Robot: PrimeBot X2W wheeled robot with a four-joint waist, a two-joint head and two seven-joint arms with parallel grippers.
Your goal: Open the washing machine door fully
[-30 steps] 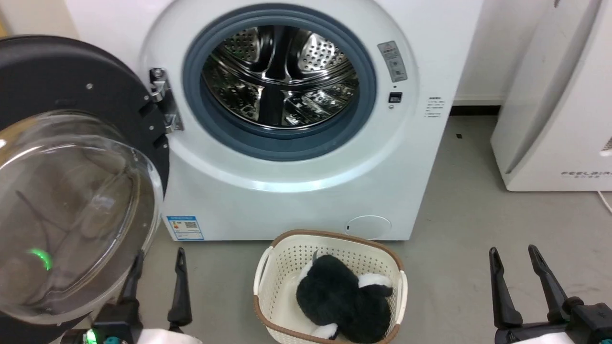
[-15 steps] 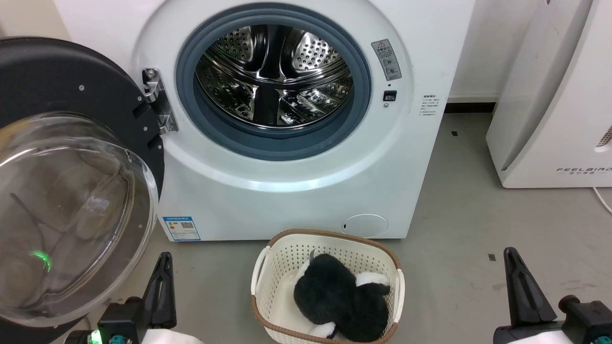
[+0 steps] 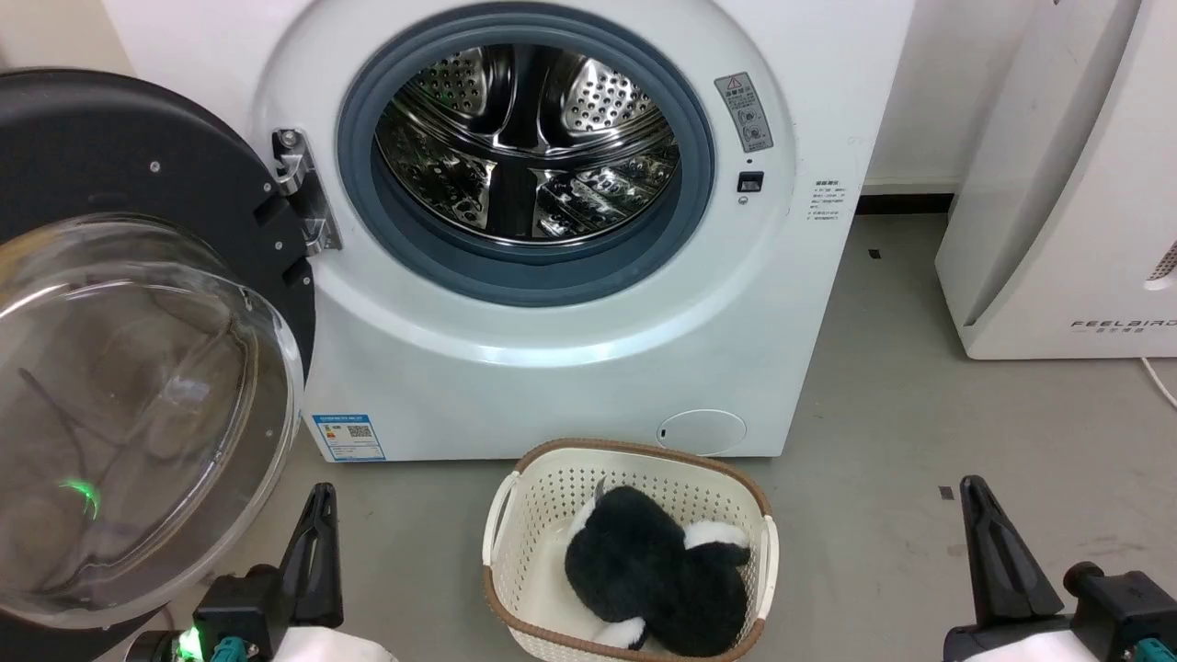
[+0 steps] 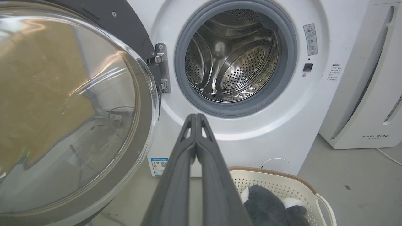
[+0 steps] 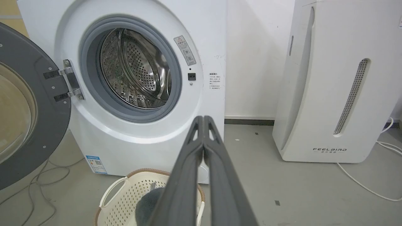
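Observation:
The washing machine (image 3: 552, 368) stands in front of me with its steel drum (image 3: 529, 147) exposed inside the grey-blue ring. The washing machine door (image 3: 110, 147), a black disc with a bulging glass bowl, hangs swung out to the left on its metal hinge (image 3: 303, 188); it also shows in the left wrist view (image 4: 62, 103) and in the right wrist view (image 5: 47, 125). My left gripper (image 3: 317, 515) sits low beside the door's lower right rim, apart from it, fingertips pressed together (image 4: 196, 117). My right gripper (image 3: 979, 501) is low at the right, shut on nothing (image 5: 203, 119).
A cream laundry basket (image 3: 515, 515) holding a black-and-white plush toy (image 3: 653, 570) sits on the grey floor before the machine. A white FEELBIRD appliance (image 3: 1057, 230) stands to the right. Cables lie on the floor under the door (image 5: 40, 179) and by the appliance (image 5: 370, 188).
Both grippers stood open a second ago; their fingers have since closed and now stand shut. The head camera shifted slightly. The door has stayed in place.

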